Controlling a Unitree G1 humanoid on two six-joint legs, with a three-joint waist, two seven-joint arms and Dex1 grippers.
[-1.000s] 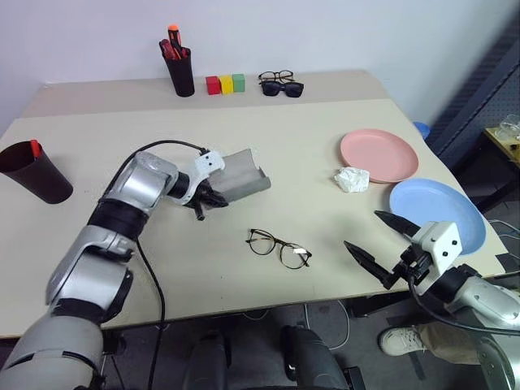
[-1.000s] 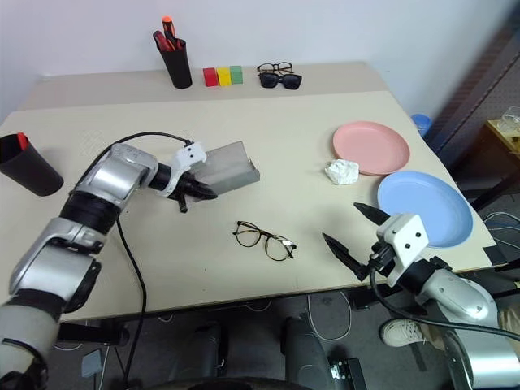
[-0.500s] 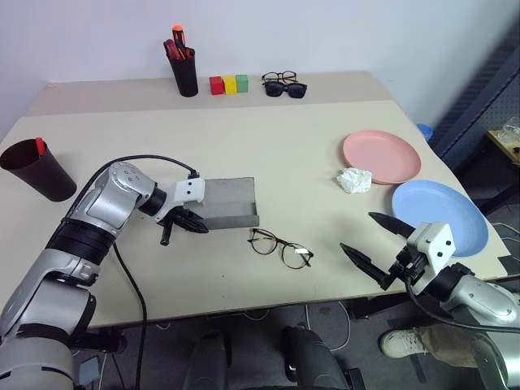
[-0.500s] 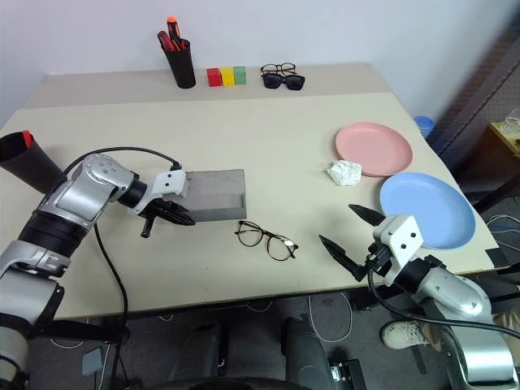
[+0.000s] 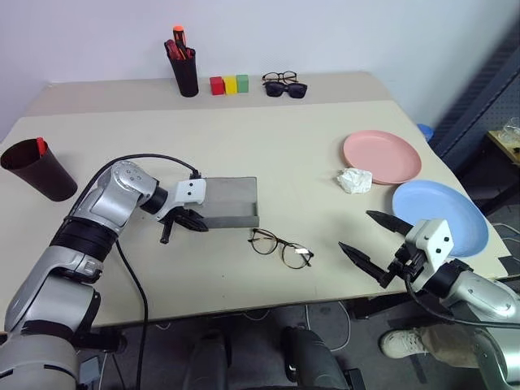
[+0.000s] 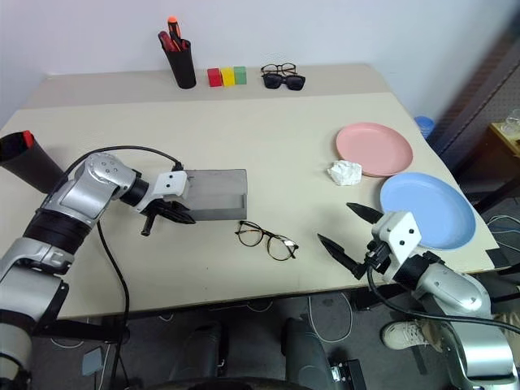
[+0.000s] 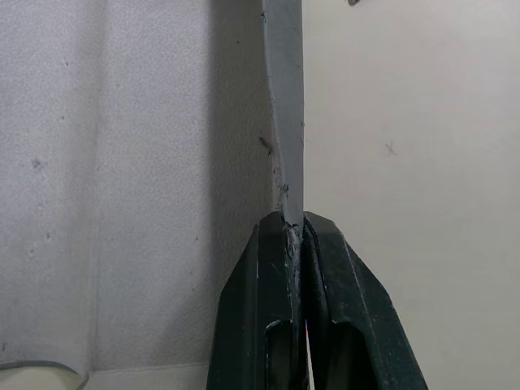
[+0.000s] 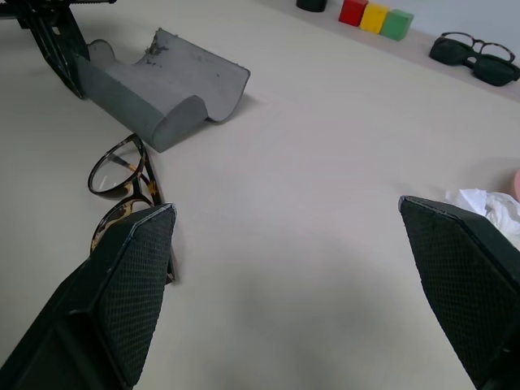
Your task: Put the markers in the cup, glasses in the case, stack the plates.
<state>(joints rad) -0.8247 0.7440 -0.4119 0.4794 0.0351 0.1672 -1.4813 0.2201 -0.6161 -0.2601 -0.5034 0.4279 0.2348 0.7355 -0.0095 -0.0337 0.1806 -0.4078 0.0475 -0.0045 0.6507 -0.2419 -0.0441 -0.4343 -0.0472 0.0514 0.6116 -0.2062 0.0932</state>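
Head cameras overlook the table (image 5: 309, 154); only the left wrist view has the case (image 8: 166, 93) close-up.

One grey spectacle case (image 5: 230, 202) lies open at the table's centre-left. Eyeglasses number three pairs: one tortoiseshell-rimmed pair (image 5: 280, 247) at about 6 o'clock from the centre, and, at 12 o'clock by the far edge, one black-rimmed pair (image 5: 279, 77) with one pair of dark sunglasses (image 5: 285, 89) just beside it. Two plates sit toward 3 o'clock: one pink (image 5: 381, 156), one light blue (image 5: 439, 216). One crumpled white tissue (image 5: 354, 179) lies near them. Three small blocks stand in a row at 12 o'clock: red (image 5: 217, 85), yellow (image 5: 230, 84), green (image 5: 242, 83). One black pen holder (image 5: 185, 71) stands at 11 o'clock; one dark tumbler (image 5: 37, 171) at 9 o'clock, one red-capped marker (image 5: 38, 146) showing inside.
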